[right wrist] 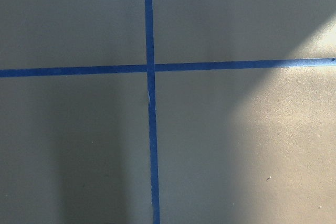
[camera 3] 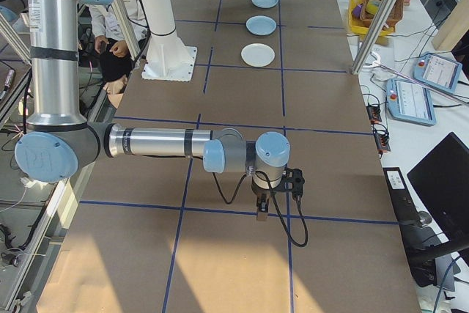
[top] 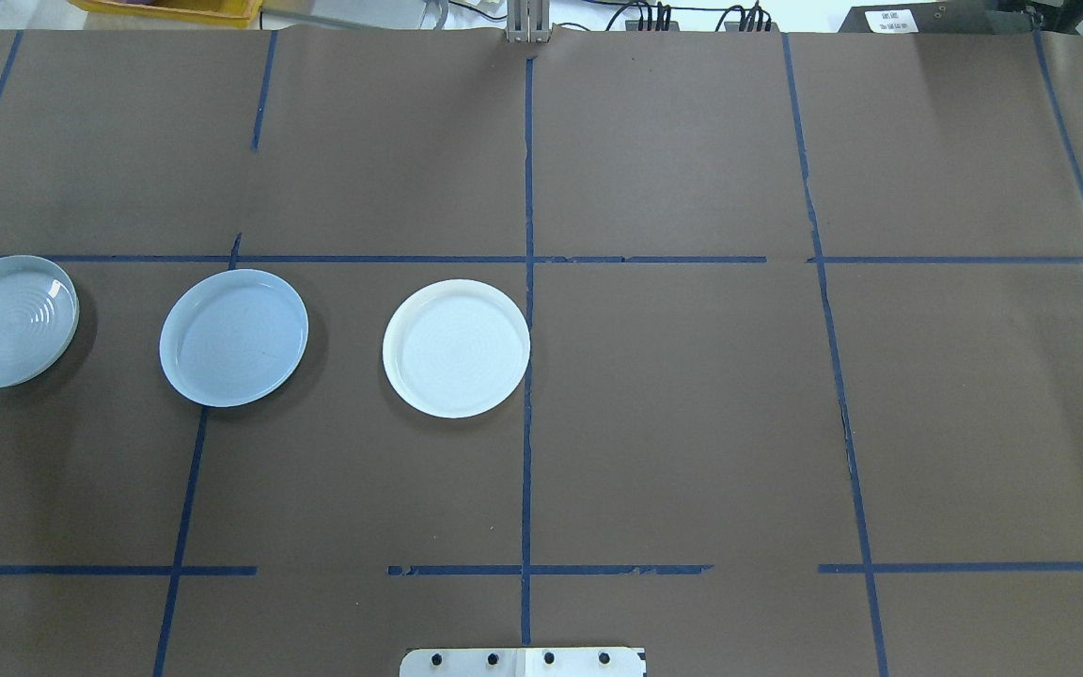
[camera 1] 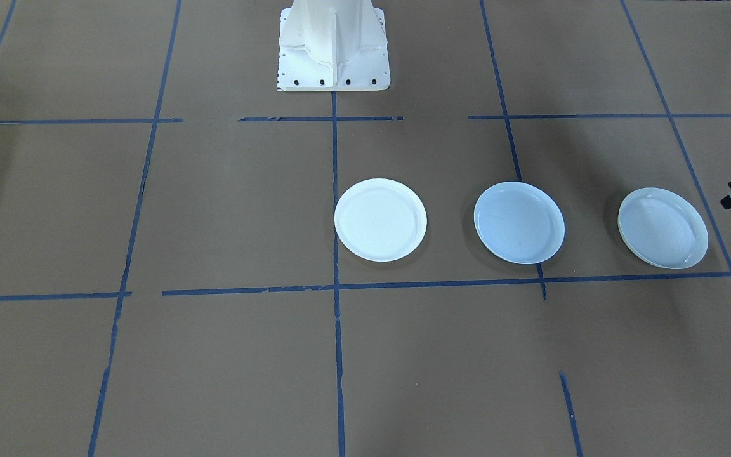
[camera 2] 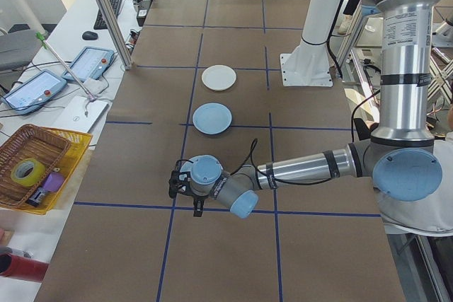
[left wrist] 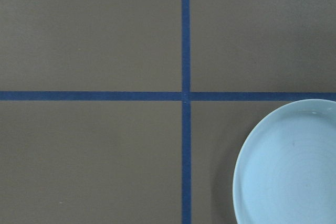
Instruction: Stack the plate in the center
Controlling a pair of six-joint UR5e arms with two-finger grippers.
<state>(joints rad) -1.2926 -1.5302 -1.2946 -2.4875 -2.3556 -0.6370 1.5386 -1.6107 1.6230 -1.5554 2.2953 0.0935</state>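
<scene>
You get all three plates at once only from the overhead, front and right side views: they lie in a row on the tabletop (top: 692,423), in its left half, about midway between the robot's edge and the far edge. The centre plate (top: 233,337) sits between the white plate (top: 456,348), which lies beside the middle tape line (top: 527,282), and the ringed plate (top: 7,322), which lies at the left edge. All three are well apart. In the left side view the ringed plate is hidden behind the left gripper (camera 2: 182,187), which hangs over the left end. The front view catches only a black piece of that gripper at its border, so you cannot tell whether its fingers are spread or pressed together. Its wrist view shows a tape crossing and part of a pale plate with faint rings in the lower right corner. The right gripper (camera 3: 261,210) appears only in the right side view, over the right end and far from the plates, and you cannot tell how its fingers stand either. The centre plate is round, shallow and pale bluish-white, with a raised rim, a smooth inside, a faint scratch and a tiny dark speck. It lies flat, hollow side up. Being round, it has no long axis and points no way.
</scene>
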